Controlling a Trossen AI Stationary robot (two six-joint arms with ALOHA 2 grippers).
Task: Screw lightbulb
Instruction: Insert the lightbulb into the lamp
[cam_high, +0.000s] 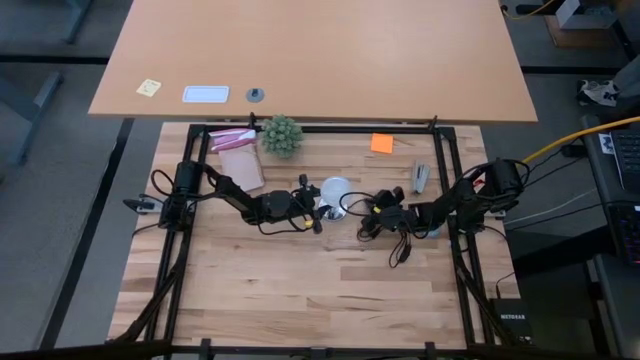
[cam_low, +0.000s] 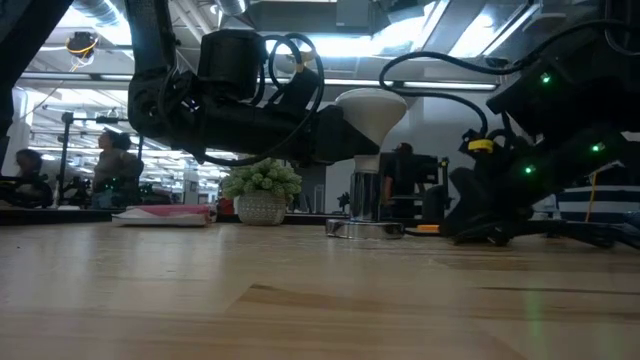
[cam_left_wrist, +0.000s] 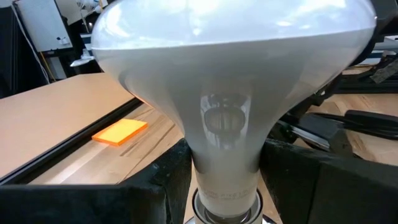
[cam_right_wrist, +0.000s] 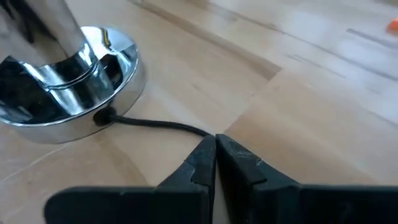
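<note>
In the left wrist view the lightbulb (cam_left_wrist: 230, 93) filled the picture; its dome ran off the top edge and its screw base dropped out of sight at the bottom, between the left hand's (cam_left_wrist: 227, 186) dark fingers (cam_left_wrist: 158, 193), whose tips were hidden behind the neck. The orange pad (cam_left_wrist: 120, 132) lay in full view left of the bulb. In the right wrist view the chrome socket base (cam_right_wrist: 68, 87) was cut off at the top and side, and its black cord (cam_right_wrist: 155, 126) vanished behind the right hand's (cam_right_wrist: 216, 163) pressed-together fingertips. In the low view, people (cam_low: 110, 165) far behind the table (cam_low: 300, 300) were too blurred to make out.
</note>
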